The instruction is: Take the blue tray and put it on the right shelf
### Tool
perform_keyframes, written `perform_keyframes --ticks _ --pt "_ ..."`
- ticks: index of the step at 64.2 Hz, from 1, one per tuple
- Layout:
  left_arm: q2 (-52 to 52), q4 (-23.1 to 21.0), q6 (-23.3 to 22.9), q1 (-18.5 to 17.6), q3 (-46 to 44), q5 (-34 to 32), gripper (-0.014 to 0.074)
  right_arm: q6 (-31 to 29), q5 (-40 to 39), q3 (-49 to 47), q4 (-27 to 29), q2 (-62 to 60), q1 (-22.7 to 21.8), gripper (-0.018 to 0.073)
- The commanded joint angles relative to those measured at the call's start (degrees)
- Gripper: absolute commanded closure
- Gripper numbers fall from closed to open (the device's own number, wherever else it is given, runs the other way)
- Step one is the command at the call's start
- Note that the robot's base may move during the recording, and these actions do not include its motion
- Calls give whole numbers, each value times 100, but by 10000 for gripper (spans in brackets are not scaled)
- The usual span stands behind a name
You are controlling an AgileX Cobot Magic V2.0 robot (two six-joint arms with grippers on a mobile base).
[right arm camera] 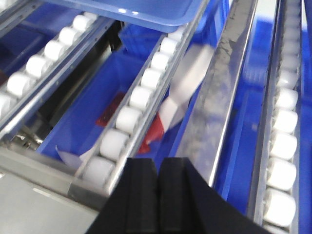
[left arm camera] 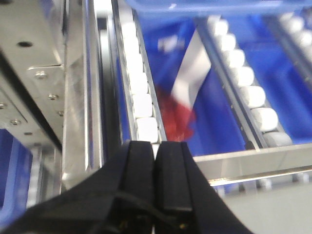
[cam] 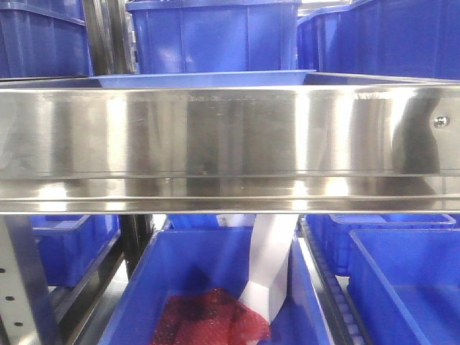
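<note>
The blue tray (cam: 208, 78) lies on the right shelf, and only its rim shows above the shelf's wide steel front rail (cam: 230, 144). The rail has a screw (cam: 440, 122) near its right end. In the left wrist view the tray's edge (left arm camera: 219, 6) is at the top, far ahead of my left gripper (left arm camera: 157, 146), which is shut and empty. In the right wrist view the tray (right arm camera: 141, 10) rests on white roller tracks at the top. My right gripper (right arm camera: 157, 168) is shut and empty, near the shelf's front edge and apart from the tray.
Deep blue storage bins (cam: 215, 36) stand behind the tray. Below the shelf, a blue bin (cam: 136, 302) holds red mesh (cam: 208, 316) and a white strip (cam: 269, 266). White roller tracks (right arm camera: 131, 114) and steel rails (right arm camera: 224, 92) run away from the grippers. A steel upright (left arm camera: 39, 73) is at left.
</note>
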Motion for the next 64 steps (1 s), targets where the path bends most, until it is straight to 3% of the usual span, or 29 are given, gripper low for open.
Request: perform_keyframes --ticks 1,12,22,64 --pt "-730 -49 39 -33 437 -890 645 -131 -1132 618 -102 -630 6 504" --pt "-1994 -49 39 -33 1400 -1202 645 -131 -2068 1959 -212 -1863 6 504" --pt "-2750 -30 39 -33 1821 -1348 645 -131 -2443 2520 -266 -2833 6 504" --pt "-3028 -153 39 -33 1860 -1377 645 -131 -2631 2582 -266 -3275 6 504"
